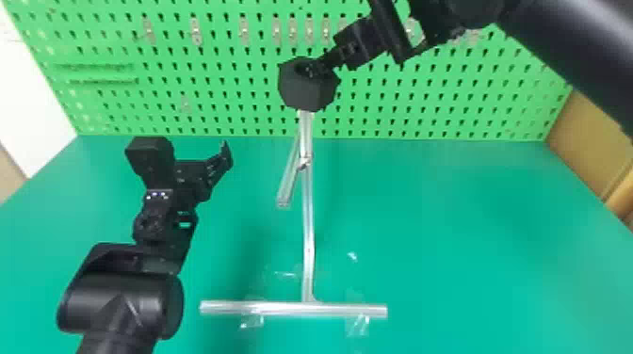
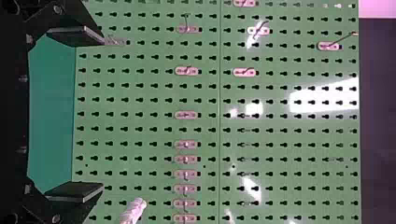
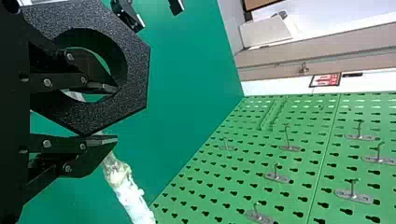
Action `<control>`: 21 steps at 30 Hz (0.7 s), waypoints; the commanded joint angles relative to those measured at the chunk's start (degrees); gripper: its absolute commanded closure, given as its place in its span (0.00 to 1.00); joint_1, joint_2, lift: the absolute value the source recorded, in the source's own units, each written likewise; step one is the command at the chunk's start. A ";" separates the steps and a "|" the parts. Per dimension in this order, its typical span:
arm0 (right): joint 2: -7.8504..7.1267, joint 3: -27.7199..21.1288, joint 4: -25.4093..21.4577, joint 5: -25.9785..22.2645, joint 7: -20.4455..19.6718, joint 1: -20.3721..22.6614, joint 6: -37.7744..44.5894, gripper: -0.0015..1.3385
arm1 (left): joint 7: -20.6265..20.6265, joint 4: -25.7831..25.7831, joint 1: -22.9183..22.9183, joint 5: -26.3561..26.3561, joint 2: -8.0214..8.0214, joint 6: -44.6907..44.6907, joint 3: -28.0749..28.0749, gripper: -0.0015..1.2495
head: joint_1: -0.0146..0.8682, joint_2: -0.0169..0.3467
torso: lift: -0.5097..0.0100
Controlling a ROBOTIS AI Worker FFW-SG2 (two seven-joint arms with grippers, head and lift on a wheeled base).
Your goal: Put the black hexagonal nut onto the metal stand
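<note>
Black hexagonal nut with a wide round hole [image 1: 306, 96]: grasped at its wall in the right claw [image 1: 322, 66], with 1 finger inside the hole and 1 against the outer side. Below that claw in the head view, silvery metal stand with a long base bar [image 1: 308, 226]; cannot tell whether touching the nut. Left claw [image 1: 193, 157]: released, 2 fingers wide apart, left of the stand. Under both claws, green flat table [image 1: 471, 245]; beyond them, bright green perforated board [image 1: 226, 106].
</note>
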 commanded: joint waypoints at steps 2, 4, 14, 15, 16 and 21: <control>-0.08 0.30 0.29 -0.38 0.00 0.38 -0.55 0.78 | 0.00 -0.03 0.09 0.00 0.04 0.00 0.02 0.14 | 0.80 0.27 | 0.98; -0.08 0.57 0.38 -0.82 0.09 0.38 -0.73 0.78 | 0.00 -0.03 0.09 0.00 -0.05 0.00 0.02 0.14 | 0.80 0.27 | 0.98; -0.08 1.09 1.35 -1.26 0.97 0.91 -2.31 0.78 | 0.00 -0.03 0.00 0.09 -0.05 0.00 0.02 0.15 | 0.80 0.27 | 0.98; -0.08 1.09 1.35 -1.35 0.97 0.99 -2.31 0.78 | 0.00 -0.03 0.09 0.09 -0.05 0.00 0.02 0.15 | 0.80 0.27 | 0.98; -0.08 1.18 1.43 -1.44 0.97 0.99 -2.40 0.78 | 0.00 -0.03 0.09 0.09 0.04 0.00 0.02 0.15 | 0.80 0.27 | 0.98; -0.08 1.45 1.52 -1.70 0.97 1.17 -2.84 0.78 | 0.00 -0.03 0.00 0.09 -0.05 0.00 0.02 0.15 | 0.80 0.27 | 0.98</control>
